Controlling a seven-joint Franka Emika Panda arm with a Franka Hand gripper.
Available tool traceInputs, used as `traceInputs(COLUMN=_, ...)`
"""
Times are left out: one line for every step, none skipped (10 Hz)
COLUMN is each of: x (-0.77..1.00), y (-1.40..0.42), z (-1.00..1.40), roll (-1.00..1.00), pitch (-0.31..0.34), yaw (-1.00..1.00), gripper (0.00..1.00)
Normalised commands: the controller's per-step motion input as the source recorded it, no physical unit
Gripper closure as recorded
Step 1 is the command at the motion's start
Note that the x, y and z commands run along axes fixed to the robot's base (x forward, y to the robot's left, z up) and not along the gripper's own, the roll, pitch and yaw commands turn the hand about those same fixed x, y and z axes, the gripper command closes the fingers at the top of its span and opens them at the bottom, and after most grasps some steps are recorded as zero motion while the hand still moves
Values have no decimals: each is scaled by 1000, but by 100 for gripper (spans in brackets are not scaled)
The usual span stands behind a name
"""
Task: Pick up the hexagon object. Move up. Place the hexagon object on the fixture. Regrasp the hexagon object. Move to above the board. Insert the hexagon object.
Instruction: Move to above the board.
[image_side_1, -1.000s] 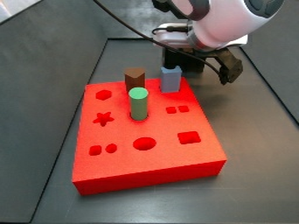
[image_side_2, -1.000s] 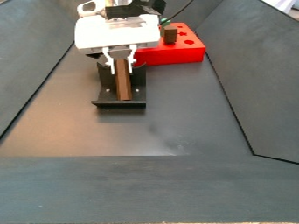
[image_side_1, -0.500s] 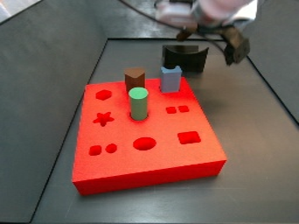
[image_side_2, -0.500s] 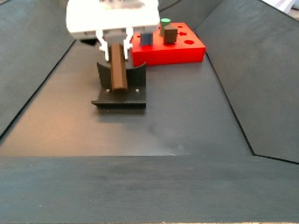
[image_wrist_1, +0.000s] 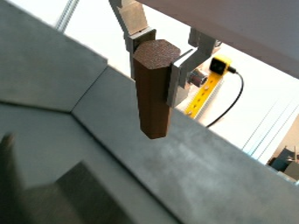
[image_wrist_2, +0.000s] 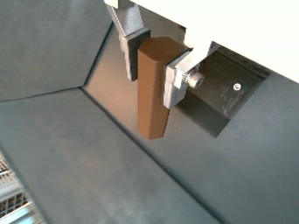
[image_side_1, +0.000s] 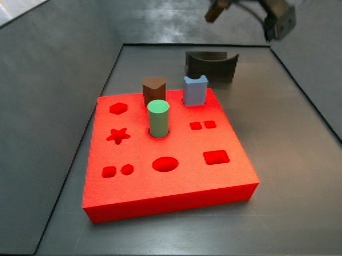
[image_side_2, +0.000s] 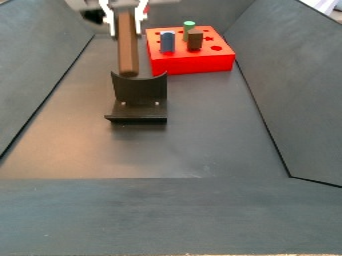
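Both side views look down at the board (image_side_1: 167, 150) and fixture (image_side_2: 136, 100) from opposite ends, while both wrist views sit close along the gripper (image_wrist_1: 163, 54).

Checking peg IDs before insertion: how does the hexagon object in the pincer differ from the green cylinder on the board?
The hexagon object is dark brown with flat facets; the green cylinder is green and round. The hexagon object hangs in the air, clamped between the pincer fingers above the fixture; the green cylinder stands seated in the red board. Both are elongated.
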Motion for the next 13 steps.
traceInputs(x=-10, y=124, z=1000, roll=-59, pitch=119, yaw=32, gripper=100)
traceInputs(x=-12, y=119, z=1000, roll=-60, pitch=114, yaw=50, gripper=100)
traceInputs(x=-10, y=107, z=1000, roll=-66, pitch=104, yaw=70, gripper=100)
traceInputs(x=-9, y=101, z=1000, roll=-62, pitch=102, yaw=76, gripper=100)
traceInputs(x=-2, y=88, z=1000, roll=-60, pitch=92, yaw=84, gripper=100)
traceInputs(x=3, y=76, z=1000, roll=-55, pitch=90, yaw=86, gripper=100)
traceInputs(x=12, y=59, z=1000, roll=-54, pitch=88, yaw=87, gripper=100)
traceInputs(x=21, y=39, z=923, roll=-52, pitch=86, yaw=85, gripper=100)
traceInputs(x=23, y=24, z=745, roll=-48, pitch=88, yaw=85, gripper=100)
traceInputs(x=26, y=12, z=631, roll=-51, pitch=86, yaw=84, gripper=100)
traceInputs(x=27, y=-2, z=402, roll=-47, pitch=93, yaw=82, gripper=100)
traceInputs(x=26, y=-9, z=232, roll=-50, pitch=93, yaw=81, gripper=100)
traceInputs(x=-431, y=-1000, z=41, roll=-1000, pitch=-47, yaw=-16, gripper=100)
